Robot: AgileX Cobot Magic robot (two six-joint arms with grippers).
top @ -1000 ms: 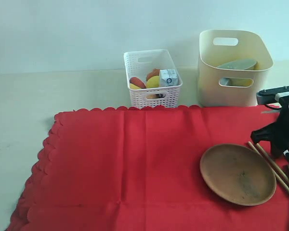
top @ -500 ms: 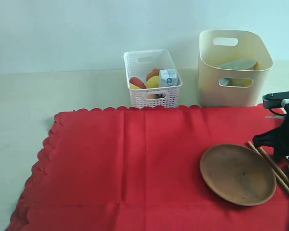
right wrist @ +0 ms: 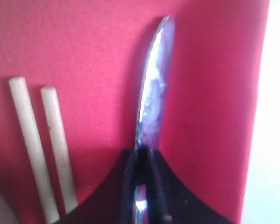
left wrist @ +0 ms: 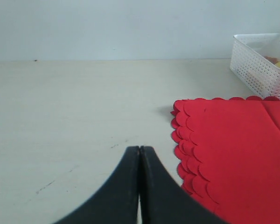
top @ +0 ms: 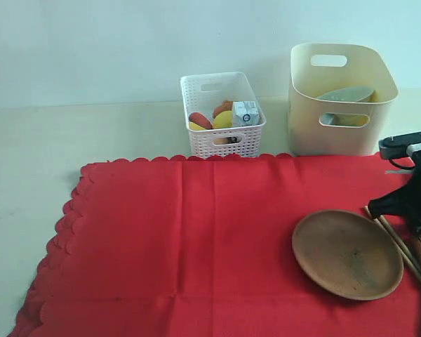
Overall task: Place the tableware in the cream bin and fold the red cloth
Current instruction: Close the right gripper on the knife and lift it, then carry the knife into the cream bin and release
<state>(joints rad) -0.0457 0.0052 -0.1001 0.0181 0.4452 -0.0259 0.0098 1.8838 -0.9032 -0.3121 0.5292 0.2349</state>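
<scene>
My right gripper pinches the metal knife, whose blade runs straight ahead of the jaws along the right edge of the red cloth, beside the wooden chopsticks. The cream bin stands farther back, slightly left. My left gripper, jaws pressed together, waits far left.

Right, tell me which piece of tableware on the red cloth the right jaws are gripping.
The metal knife: its blade sticks out from the right gripper's closed jaws. The wooden chopsticks lie loose beside it; the brown plate sits untouched.
</scene>
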